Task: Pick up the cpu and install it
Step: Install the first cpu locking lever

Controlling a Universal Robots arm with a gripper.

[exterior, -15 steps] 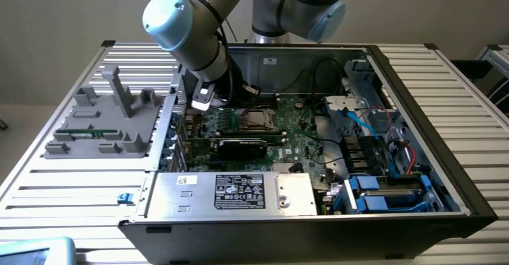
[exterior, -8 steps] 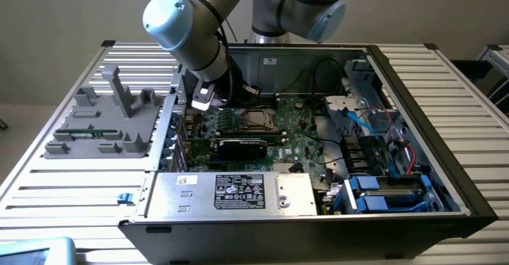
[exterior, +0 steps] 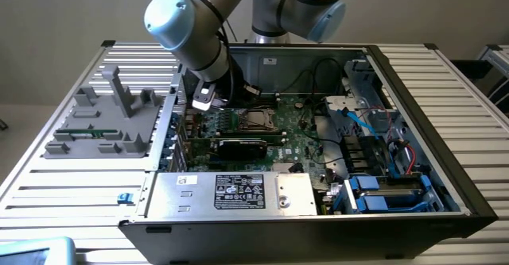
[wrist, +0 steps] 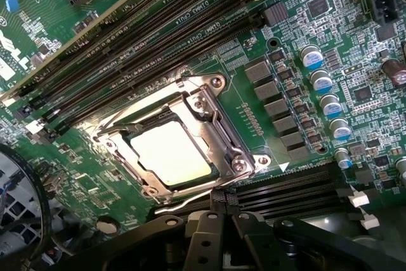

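arm reaches down into an open pc case [exterior: 413,158] lying on its side on a slatted metal table [exterior: 71,175]. pincer [wrist: 219,204] hangs just above the motherboard [exterior: 294,140], close beside the socket; in the exterior view its lower end [exterior: 205,101] sits over the board's far side, near the case wall. pincer is closed, dark fingers [wrist: 202,236] pressed together, nothing between them.

cpu [wrist: 170,152] lies flat inside the socket [wrist: 184,138], pale shiny top facing up, framed all round by the metal load plate. the plate's screws show at its corners. the thin wire lever [wrist: 190,202] runs along the socket edge nearest the pincer. cpu is apart from the pincer, not touched. in the exterior view the socket [exterior: 258,118] shows as a small square mid-board, cpu too small to make out there.

long black memory slots [wrist: 127,49] run beside the socket on one side, more slots [wrist: 298,185] on the other with white latches. a row of silver capacitors [wrist: 323,103] stands near the socket. a black expansion card [exterior: 247,145] lies across the board below the socket in the exterior view. power supply with a label [exterior: 238,190] sits at the case's near edge, blue drive brackets [exterior: 382,193] toward the exterior view's right. a grey parts tray [exterior: 104,122] stands on the table at the exterior view's left, a thin green stick [exterior: 80,134] lying in it.
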